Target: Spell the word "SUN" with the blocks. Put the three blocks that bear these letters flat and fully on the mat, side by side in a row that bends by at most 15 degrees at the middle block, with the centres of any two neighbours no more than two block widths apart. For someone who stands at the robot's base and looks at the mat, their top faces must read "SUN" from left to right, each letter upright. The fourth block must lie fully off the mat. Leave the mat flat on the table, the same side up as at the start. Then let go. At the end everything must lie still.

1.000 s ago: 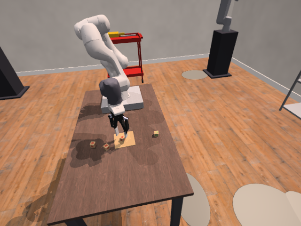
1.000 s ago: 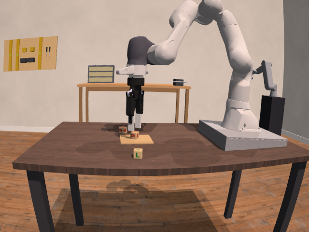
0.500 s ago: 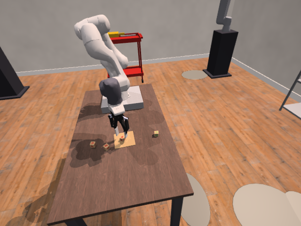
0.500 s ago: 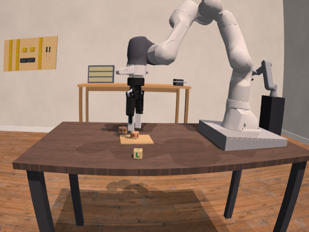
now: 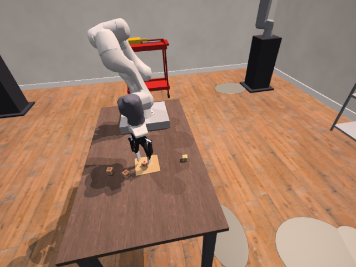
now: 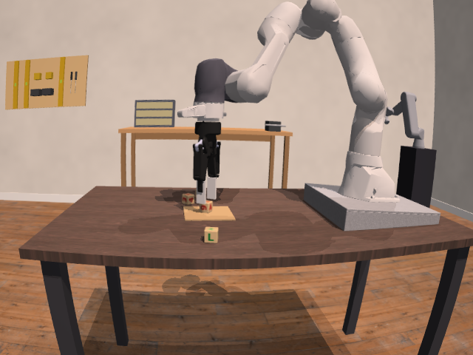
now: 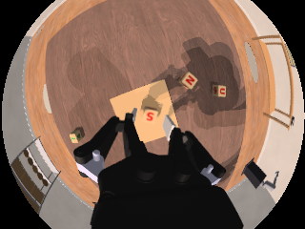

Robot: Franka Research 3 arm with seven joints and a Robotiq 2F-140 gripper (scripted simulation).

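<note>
- Top view: a dark wooden table [image 5: 161, 207] [image 6: 126, 244] [image 7: 129, 52] supported the work area.
- Arm [image 5: 113, 58] [image 6: 253, 82]: reached out from its base, wrist over the mat.
- Gripper [image 5: 143, 161] [image 6: 206, 200] [image 7: 150, 116]: pointed down, partly open and grasping nothing; its fingers stood on either side above the S block, with gaps visible in the wrist view.
- Mat [image 5: 153, 168] [image 6: 223, 214] [image 7: 126, 102]: lay flat on the table.
- S block [image 5: 144, 164] [image 6: 206, 206] [image 7: 150, 115]: sat on the mat, letter face up.
- N block [image 5: 125, 173] [image 6: 188, 199] [image 7: 190, 80]: lay off the mat, near its edge on the robot's right, turned askew, letter up.
- U block [image 5: 109, 171] [image 7: 219, 91]: rested beyond the N block, farther from the mat.
- L block [image 5: 184, 158] [image 6: 211, 234] [image 7: 75, 136]: sat off the mat on the robot's left, a green L on its side.
</note>
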